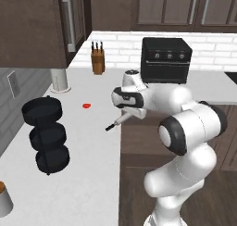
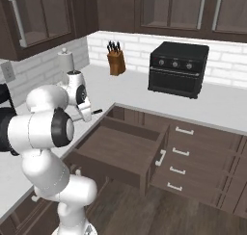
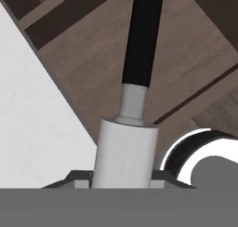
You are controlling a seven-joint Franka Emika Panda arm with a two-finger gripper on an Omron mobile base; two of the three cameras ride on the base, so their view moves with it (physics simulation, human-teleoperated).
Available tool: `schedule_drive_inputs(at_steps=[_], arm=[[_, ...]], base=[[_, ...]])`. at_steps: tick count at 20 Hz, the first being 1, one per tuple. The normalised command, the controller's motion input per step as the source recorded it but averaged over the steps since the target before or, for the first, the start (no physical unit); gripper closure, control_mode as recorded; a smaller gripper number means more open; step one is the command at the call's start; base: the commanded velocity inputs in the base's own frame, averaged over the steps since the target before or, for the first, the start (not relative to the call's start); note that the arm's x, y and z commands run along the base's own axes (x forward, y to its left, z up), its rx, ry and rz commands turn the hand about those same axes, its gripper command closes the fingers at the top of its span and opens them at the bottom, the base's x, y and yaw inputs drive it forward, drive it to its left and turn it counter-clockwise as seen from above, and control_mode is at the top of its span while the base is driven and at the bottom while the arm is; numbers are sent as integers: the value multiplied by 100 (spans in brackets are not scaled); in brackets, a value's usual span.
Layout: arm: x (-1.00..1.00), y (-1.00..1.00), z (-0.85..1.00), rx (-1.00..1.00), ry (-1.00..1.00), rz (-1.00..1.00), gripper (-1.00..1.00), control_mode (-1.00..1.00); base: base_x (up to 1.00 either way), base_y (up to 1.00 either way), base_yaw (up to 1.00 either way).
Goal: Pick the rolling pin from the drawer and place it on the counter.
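My fingers (image 1: 124, 118) are clamped on the rolling pin (image 3: 125, 151); its pale barrel sits between them and one dark handle projects forward. The pin is lifted out of the drawer (image 2: 120, 152), which stands pulled open, and is held at the edge of the white worktop (image 1: 88, 141), its handle tip over the worktop, near the red spot (image 1: 86, 106).

Arm (image 1: 185, 128) was folded tight, elbow high, forearm reaching fwd w/ wrist bent down. Gripper (image 1: 121, 120) pointed down-left at a slant, jaws clamped on the rolling pin (image 3: 126, 151). In right base view the gripper (image 2: 88, 114) hung just ahead of the shoulder, hand tilted.
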Motion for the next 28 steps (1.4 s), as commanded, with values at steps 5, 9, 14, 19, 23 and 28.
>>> schedule_drive_inputs(at_steps=[5,9,14,19,23,28], arm=[[17,100,-8,0,14,0,100,-100],[53,100,-31,-11,8,0,100,-100],[72,95,-47,-24,0,-4,100,-100],[53,31,-67,-5,0,0,100,-100],[37,15,-88,-1,0,0,-100,-100],[16,-7,-41,2,-2,0,-100,-100]], base=[[0,0,0],[0,0,0],[0,0,0],[0,0,0],[0,0,0],[0,0,0]])
